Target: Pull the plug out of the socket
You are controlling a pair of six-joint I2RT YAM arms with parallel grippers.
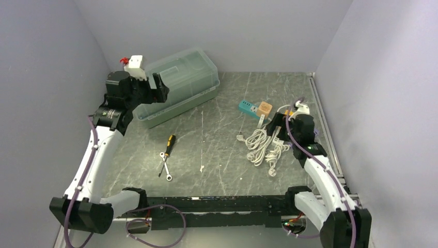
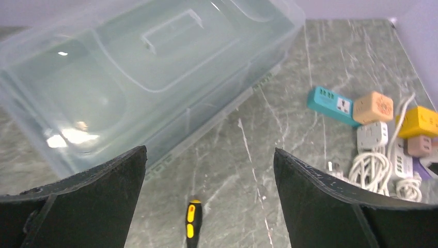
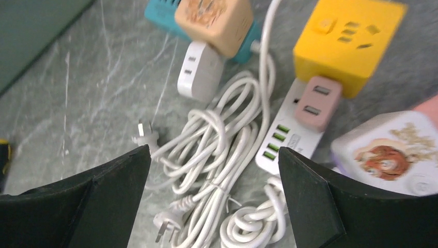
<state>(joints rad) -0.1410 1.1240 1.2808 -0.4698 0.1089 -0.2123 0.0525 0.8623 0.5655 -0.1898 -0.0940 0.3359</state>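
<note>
A cluster of sockets lies at the right of the table. A teal power strip (image 1: 248, 107) has a tan cube plug (image 3: 214, 20) stuck on it. A yellow cube socket (image 3: 343, 46) has a pink plug (image 3: 315, 103) against its near side, over a white strip with green ports (image 3: 281, 142). A white adapter (image 3: 199, 70) and coiled white cables (image 3: 217, 155) with loose plugs lie beside them. My right gripper (image 3: 214, 150) is open and empty, hovering over the cables. My left gripper (image 2: 209, 150) is open and empty, raised by the plastic box, far from the sockets.
A clear lidded plastic box (image 1: 181, 85) stands at the back left. A black-and-yellow screwdriver (image 1: 170, 142) and a wrench (image 1: 165, 166) lie at the front left of the table. A white cube with a printed picture (image 3: 397, 152) sits right of the white strip. Walls close in on the left, back and right.
</note>
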